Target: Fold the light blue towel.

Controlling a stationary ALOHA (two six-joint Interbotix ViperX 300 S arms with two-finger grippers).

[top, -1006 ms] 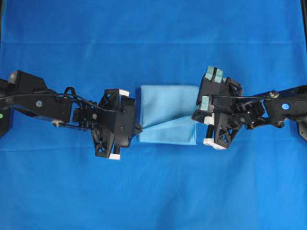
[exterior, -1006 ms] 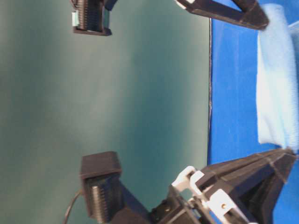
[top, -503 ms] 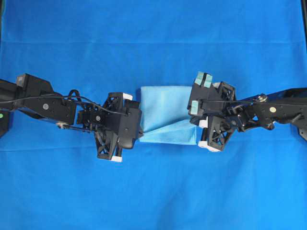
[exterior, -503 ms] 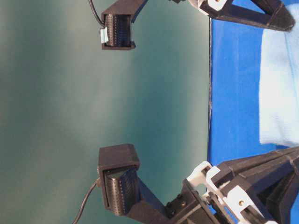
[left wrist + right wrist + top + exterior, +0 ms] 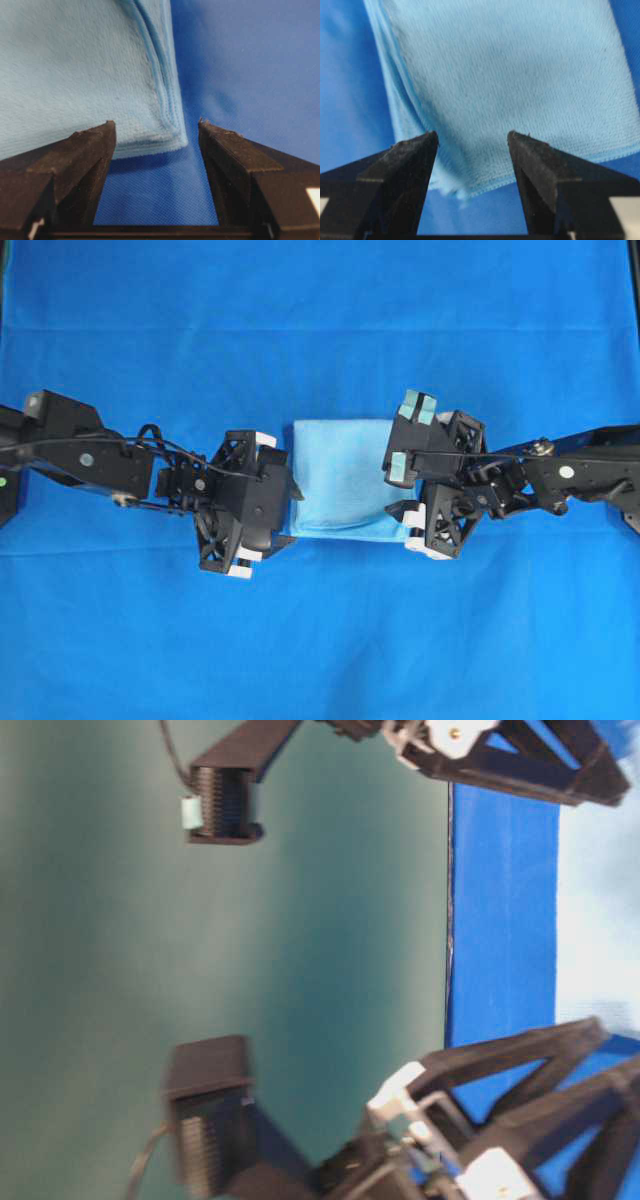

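The light blue towel [image 5: 345,478] lies folded in layers on the deep blue sheet [image 5: 320,330], between the two arms. My left gripper [image 5: 291,512] is at its lower left corner, and the left wrist view shows that gripper [image 5: 156,132] open. There the towel's stacked corner [image 5: 100,75] rests flat just ahead of the black fingers [image 5: 90,155]. My right gripper [image 5: 404,502] is at the towel's lower right edge. In the right wrist view this gripper [image 5: 472,137] is open too, its tips straddling the towel's hem [image 5: 510,65] without pinching it.
The deep blue sheet covers the whole table [image 5: 320,640] around the towel. In the table-level view the sheet's edge [image 5: 452,920] meets a dark green backdrop [image 5: 200,940], and the pale towel [image 5: 600,910] shows at the right between black gripper frames.
Both grippers have opened and let go of the towel. The raised fold that ran diagonally between them has dropped, and the towel now lies flat as a tidy rectangle.
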